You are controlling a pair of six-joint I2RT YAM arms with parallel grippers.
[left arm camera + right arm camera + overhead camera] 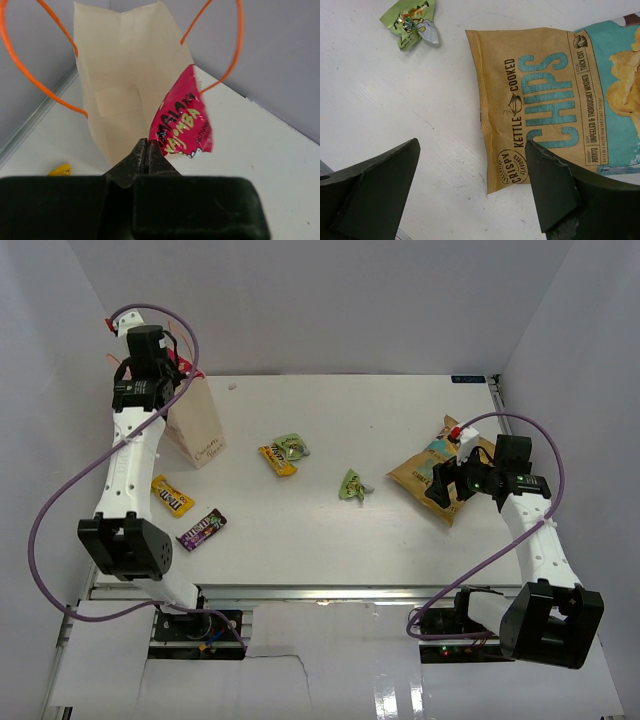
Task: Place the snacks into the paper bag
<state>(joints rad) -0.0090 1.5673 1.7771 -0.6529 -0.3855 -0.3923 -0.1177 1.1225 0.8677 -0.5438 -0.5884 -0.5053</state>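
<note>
We see a white table (pixel 330 530) with a tall cream paper bag (pixel 197 425) standing upright at its 10 o'clock corner, thin orange string handles (pixel 20 70) looping up from its mouth. At 3 o'clock lies a large tan-and-teal kettle chips bag (pixel 545 100), flat on the table. The right gripper (pixel 472 150) hangs over the near edge of that bag with its fingers spread wide and nothing between them. The left gripper (pixel 146 150) is above the paper bag's open mouth, its fingers pinched together on the corner of a magenta foil packet (pixel 184 120). Near the centre we find a yellow-orange packet (pixel 277 460) touching a green packet (pixel 291 447) at its 1 o'clock, and a second green packet (pixel 353 485) towards 3 o'clock. At 8 o'clock lie a yellow candy pack (pixel 172 496) and a dark brown candy pack (pixel 201 529).
</note>
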